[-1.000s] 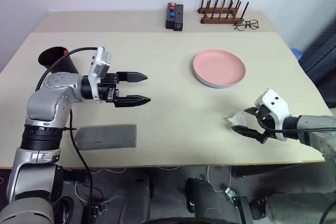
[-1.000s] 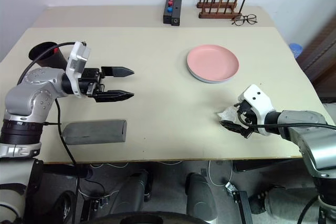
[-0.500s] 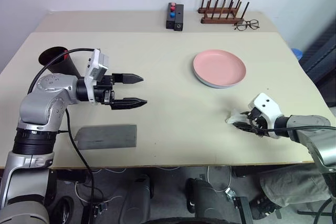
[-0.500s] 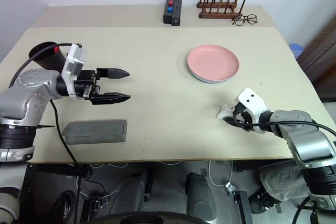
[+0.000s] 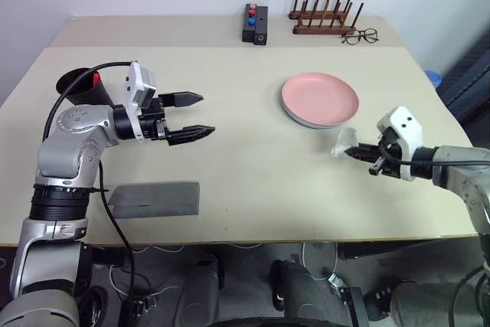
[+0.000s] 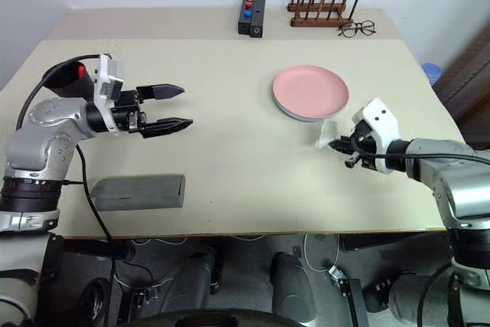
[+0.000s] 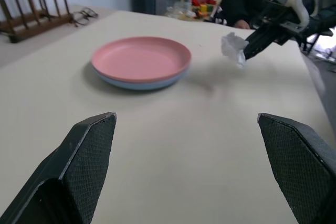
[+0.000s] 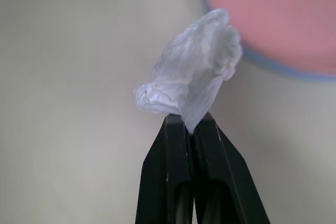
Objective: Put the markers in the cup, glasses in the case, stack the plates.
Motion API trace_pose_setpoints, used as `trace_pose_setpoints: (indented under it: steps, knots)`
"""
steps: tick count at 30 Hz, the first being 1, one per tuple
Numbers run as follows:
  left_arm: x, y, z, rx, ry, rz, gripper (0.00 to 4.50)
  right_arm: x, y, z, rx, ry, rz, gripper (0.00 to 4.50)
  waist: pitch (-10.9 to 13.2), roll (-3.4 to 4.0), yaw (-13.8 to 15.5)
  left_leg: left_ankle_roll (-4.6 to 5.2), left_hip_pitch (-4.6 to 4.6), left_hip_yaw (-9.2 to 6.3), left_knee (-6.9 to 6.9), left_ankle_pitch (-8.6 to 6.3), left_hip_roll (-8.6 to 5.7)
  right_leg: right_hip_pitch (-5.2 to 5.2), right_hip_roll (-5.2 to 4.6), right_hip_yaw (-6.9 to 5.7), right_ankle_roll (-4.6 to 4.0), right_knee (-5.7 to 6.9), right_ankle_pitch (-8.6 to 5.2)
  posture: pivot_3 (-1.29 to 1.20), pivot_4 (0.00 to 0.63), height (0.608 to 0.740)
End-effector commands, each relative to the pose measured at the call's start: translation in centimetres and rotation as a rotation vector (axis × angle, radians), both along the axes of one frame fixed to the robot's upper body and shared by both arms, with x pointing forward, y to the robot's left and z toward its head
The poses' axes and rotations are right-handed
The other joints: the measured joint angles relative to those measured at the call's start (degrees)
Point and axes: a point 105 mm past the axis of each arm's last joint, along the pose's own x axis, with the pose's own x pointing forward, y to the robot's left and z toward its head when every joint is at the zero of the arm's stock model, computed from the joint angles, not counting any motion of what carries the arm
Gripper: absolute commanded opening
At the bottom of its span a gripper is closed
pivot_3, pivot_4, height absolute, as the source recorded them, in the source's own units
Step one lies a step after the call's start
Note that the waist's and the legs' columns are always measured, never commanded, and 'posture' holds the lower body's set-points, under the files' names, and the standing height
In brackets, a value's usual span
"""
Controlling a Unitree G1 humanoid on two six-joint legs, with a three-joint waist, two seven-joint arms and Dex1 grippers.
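Right claw (image 5: 360,154) pinches a crumpled tissue (image 5: 344,142) off the bench (image 5: 253,120), at five o'clock of stacked plates (image 5: 319,99); left claw (image 5: 190,116) gapes wide, empty.

1. Head pair: looking forward and down over the table (image 5: 253,112), both sharing the plates (image 5: 319,99).
2. Left wrist: low, level, facing the plates and the crumpled tissue (image 7: 232,48).
3. Right wrist: close on the tissue.

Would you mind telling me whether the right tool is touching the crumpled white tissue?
Touching. In the right wrist view, the right tool has its two black fingers shut on the lower edge of the crumpled white tissue.
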Motion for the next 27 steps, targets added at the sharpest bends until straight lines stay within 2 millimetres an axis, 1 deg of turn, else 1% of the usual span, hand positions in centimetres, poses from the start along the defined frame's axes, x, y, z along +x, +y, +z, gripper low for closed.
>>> trace_pose_setpoints:
  steps: [1,4,8,12,13,15,18,19,20,21,22,23,27]
  knots:
    - [1.0,-0.4,2.1,-0.032,-0.108,0.077,4.5,3.0,-0.4,2.9,0.022,-0.151,-0.076,0.01,0.0,-0.01,-0.1,0.0,0.0,0.0,0.01,0.0,0.0,0.01,0.0,0.0,0.0,0.01,0.0,0.0,0.15,0.74]
    - [1.4,-0.8,2.4,-0.061,-0.107,0.119,4.5,5.0,-0.3,2.8,-0.001,-0.185,-0.097,0.01,0.0,-0.01,-0.1,0.0,0.0,0.0,0.01,0.0,-0.01,0.01,0.01,0.0,0.01,0.0,0.04,0.0,0.15,0.74]
    - [1.8,-0.2,2.6,-0.081,-0.115,0.204,4.5,8.2,-0.3,2.9,-0.03,-0.242,-0.161,0.01,0.0,0.01,-0.2,0.01,-0.02,0.01,-0.09,0.01,-0.02,-0.03,0.02,0.01,0.17,-0.02,0.1,0.0,0.15,0.74]
    - [1.9,0.1,2.6,-0.087,-0.104,0.245,4.5,9.6,-0.3,2.3,-0.066,-0.256,-0.171,0.01,0.0,0.02,-0.2,0.0,-0.01,0.01,-0.09,0.02,-0.03,-0.03,0.03,0.01,0.21,0.04,0.12,0.0,0.15,0.74]
    - [1.6,0.3,2.5,-0.087,-0.101,0.247,4.5,10.0,-0.2,1.7,-0.069,-0.233,-0.178,0.27,0.0,0.01,-0.3,0.0,-0.02,0.01,-0.08,0.02,-0.03,-0.03,0.03,0.01,0.21,0.03,0.12,0.0,0.15,0.74]
    - [1.2,0.2,2.4,-0.086,-0.095,0.238,4.5,10.1,0.3,0.3,-0.063,-0.162,-0.139,0.82,0.0,0.01,-0.8,0.0,-0.01,0.02,-0.08,0.02,-0.03,-0.03,0.03,0.01,0.21,0.03,0.12,0.0,0.15,0.74]
    - [0.9,0.2,2.4,-0.086,-0.085,0.234,4.5,10.5,-0.1,0.3,-0.073,-0.171,-0.149,2.18,0.0,0.01,-1.1,0.0,0.0,-0.01,-0.1,0.02,-0.03,-0.02,0.04,0.01,0.21,0.05,0.12,0.0,0.15,0.74]
    - [0.8,0.2,2.4,-0.086,-0.082,0.231,4.5,10.5,-0.2,0.5,-0.077,-0.18,-0.148,2.74,0.0,0.03,-1.1,0.0,0.0,-0.01,-0.1,0.02,-0.03,-0.02,0.04,0.01,0.22,0.05,0.12,0.0,0.15,0.74]
    - [0.8,0.2,2.3,-0.084,-0.08,0.226,4.5,10.5,-0.3,0.7,-0.077,-0.186,-0.148,3.12,0.0,0.03,-1.3,-0.01,0.0,0.0,-0.1,0.03,-0.03,-0.02,0.04,0.02,0.22,0.05,0.12,0.0,0.15,0.74]
    - [0.7,0.1,2.3,-0.084,-0.078,0.221,4.5,10.4,-0.6,1.0,-0.083,-0.199,-0.153,3.75,0.0,0.03,-1.3,-0.01,0.0,0.0,-0.1,0.03,-0.03,-0.02,0.04,0.02,0.23,0.05,0.13,0.0,0.15,0.74]
    - [0.6,0.1,2.3,-0.085,-0.076,0.216,4.5,10.4,-0.9,1.3,-0.09,-0.214,-0.158,4.23,0.0,0.03,-1.4,-0.01,0.02,0.0,-0.11,0.03,-0.03,-0.02,0.04,0.02,0.23,0.06,0.13,0.0,0.15,0.74]
    - [0.6,0.1,2.3,-0.085,-0.075,0.212,4.5,10.3,-1.2,1.8,-0.088,-0.238,-0.164,4.46,0.0,0.03,-1.4,-0.01,0.03,0.0,-0.12,0.03,-0.03,-0.02,0.04,0.02,0.23,0.07,0.13,0.0,0.15,0.74]
    - [0.4,-0.1,2.2,-0.08,-0.058,0.166,4.5,9.2,-2.4,4.0,-0.057,-0.331,-0.174,4.46,0.0,0.06,-1.3,-0.01,0.03,0.0,-0.12,0.03,-0.03,-0.03,0.05,0.03,0.23,0.08,0.12,0.0,0.15,0.74]
